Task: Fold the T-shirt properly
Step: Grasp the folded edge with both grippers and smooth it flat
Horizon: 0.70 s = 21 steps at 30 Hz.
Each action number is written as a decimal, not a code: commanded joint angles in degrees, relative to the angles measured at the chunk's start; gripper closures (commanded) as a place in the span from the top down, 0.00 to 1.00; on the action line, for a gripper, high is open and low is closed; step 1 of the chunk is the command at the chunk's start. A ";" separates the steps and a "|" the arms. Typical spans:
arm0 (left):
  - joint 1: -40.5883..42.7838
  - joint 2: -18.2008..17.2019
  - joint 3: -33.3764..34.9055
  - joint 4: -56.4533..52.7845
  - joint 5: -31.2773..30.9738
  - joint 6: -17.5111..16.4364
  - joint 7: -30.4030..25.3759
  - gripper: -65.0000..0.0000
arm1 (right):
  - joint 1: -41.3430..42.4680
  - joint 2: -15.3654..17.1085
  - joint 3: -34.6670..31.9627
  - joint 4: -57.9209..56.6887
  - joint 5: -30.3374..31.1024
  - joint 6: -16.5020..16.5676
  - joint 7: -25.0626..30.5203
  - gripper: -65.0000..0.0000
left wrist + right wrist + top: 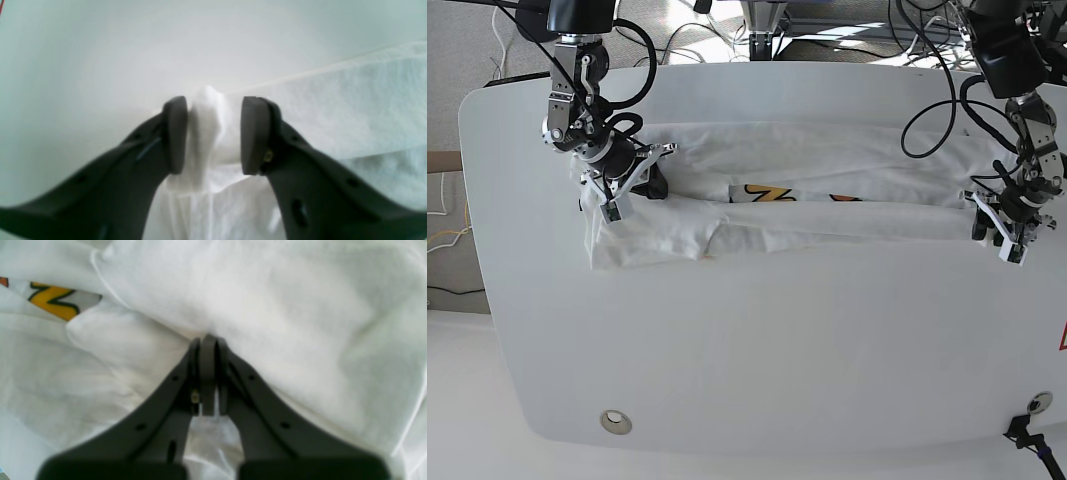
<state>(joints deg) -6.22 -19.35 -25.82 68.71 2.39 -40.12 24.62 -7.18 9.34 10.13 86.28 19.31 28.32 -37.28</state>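
**Lengthwise fold in hand, one end gripped**

The T-shirt (807, 205) lies stretched across the far half of the white table (757, 360), its long edges turned in over the print. The right gripper (207, 340) is clamped tight on cloth at the left end. The left gripper (213, 133), jaws narrowed, straddles a bunched edge at the right end; whether it pinches, I cannot tell. Next, likely, both ends must travel together to keep the fold even.

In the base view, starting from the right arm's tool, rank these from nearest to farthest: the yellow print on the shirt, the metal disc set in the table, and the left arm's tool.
From the right tool, at the T-shirt's left end:
1. Yellow print, mid-shirt, just right of it.
2. Round metal disc, at the table's near left edge.
3. Left tool, at the shirt's far right end.
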 commanded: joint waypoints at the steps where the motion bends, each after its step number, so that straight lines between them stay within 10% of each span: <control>1: -1.03 -1.00 -0.24 0.88 -0.68 0.12 -1.02 0.27 | -0.07 0.46 0.11 -0.08 -2.56 -1.19 -2.94 0.00; 21: -0.07 -1.09 -0.68 5.45 -0.77 0.12 -1.02 0.00 | -0.07 0.46 0.20 -0.08 -2.56 -1.19 -2.94 0.00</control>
<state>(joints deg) -5.50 -19.29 -26.13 72.69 2.48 -40.10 24.60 -7.18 9.34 10.15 86.28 19.31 28.34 -37.28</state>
